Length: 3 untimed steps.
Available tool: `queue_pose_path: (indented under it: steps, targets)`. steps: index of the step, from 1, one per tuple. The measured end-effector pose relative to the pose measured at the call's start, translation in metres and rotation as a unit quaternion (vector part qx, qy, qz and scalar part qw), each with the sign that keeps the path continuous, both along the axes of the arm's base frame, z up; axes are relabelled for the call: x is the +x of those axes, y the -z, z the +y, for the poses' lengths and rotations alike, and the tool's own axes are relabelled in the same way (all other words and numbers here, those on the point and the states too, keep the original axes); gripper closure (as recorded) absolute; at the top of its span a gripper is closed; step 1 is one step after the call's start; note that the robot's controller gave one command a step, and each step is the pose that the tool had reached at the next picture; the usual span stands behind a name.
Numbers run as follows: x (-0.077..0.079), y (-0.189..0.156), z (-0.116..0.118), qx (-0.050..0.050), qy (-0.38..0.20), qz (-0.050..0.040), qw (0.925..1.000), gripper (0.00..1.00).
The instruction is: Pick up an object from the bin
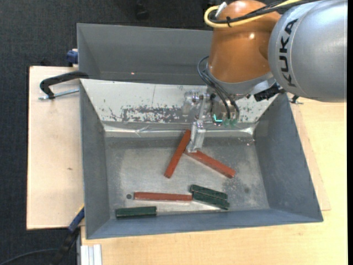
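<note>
Grey metal walls of the bin [91,148] slope down to a speckled floor where a few slim sticks lie loose and well spread out. From 2 o'clock the arm reaches in, and below its orange cover [240,40] the claw [194,147] hangs low over the middle of the floor, towards the 12 o'clock wall. Whether it is open or closed cannot be told from this angle, and nothing can be seen gripped in it.

Two red sticks meet just under the claw's tip like an upturned V. The steep red stick [176,156] has its long axis running from 1 o'clock down to 7 o'clock, and its upper end lies just beside the claw at about 10 o'clock from the tip. The shallow red stick [212,164] starts just below the tip and runs away towards 4 o'clock. Whether the tip touches either one is not clear.

Both are likely candidates, and the claw sits at their near ends, not over the middle of either. A hold on the steep one would probably call for a shift towards 7 o'clock, with the closing line set across that slanted axis.

Well apart, near the 6 o'clock wall, lie a flat red stick [162,196], a green pair [208,191] and a lone green stick [136,211].
</note>
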<state>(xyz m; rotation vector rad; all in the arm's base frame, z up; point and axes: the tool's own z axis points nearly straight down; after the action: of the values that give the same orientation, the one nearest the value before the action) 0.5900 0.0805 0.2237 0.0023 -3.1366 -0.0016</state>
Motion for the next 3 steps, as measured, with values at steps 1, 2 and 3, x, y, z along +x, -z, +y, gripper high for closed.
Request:
queue_pose_path:
  steps: [1,2,3]
  targets:
    - [0.001,0.156,-0.016,0.001,-0.219,-0.0008,0.9757,0.00]
    - [-0.003,0.121,-0.072,-0.001,-0.279,-0.0061,0.9602,0.00]
    - [-0.019,0.112,-0.124,0.000,-0.209,-0.0035,0.9779,0.00]
